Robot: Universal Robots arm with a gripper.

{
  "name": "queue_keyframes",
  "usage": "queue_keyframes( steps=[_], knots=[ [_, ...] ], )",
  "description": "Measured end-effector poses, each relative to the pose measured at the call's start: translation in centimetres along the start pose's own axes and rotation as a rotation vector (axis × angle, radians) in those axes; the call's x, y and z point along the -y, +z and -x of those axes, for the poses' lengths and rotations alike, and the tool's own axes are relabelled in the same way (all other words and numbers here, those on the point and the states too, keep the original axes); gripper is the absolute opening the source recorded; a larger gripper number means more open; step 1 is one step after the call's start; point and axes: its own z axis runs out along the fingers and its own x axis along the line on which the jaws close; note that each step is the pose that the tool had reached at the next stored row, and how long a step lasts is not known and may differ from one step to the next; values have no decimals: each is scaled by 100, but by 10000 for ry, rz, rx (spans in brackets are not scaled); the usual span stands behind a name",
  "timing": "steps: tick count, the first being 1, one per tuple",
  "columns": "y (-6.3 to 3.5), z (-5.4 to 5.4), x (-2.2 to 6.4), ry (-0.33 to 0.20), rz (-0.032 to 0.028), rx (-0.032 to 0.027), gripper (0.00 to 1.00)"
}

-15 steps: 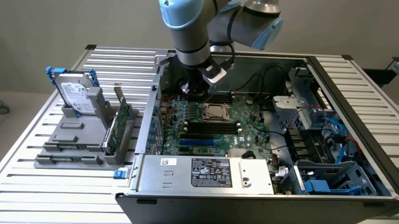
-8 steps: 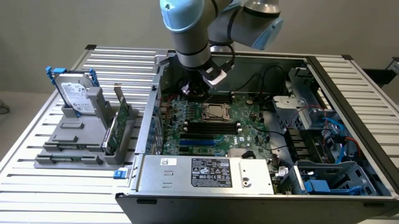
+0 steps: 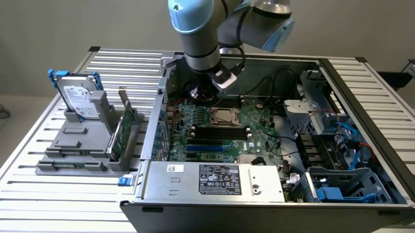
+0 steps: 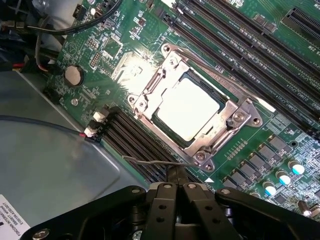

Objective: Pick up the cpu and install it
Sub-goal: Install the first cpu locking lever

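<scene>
Gripper (image 4: 182,190) fingers together, empty, bottom centre of frame just off the socket (image 4: 235,112). Cpu (image 4: 187,107) seated in socket, mid-frame. Placement step apparently done; next move calls for clearing lever wire (image 4: 150,161).

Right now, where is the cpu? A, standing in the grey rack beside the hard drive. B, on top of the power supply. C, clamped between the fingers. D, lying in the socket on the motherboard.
D: the cpu lies flat inside the metal socket frame on the motherboard, and the shut fingers are apart from it.
</scene>
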Motion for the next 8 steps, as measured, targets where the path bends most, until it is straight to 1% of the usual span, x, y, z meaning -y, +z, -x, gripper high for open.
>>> queue_keyframes(
  steps=[8],
  knots=[
    [23, -21, -22, 2, 0, 0, 11]
  ],
)
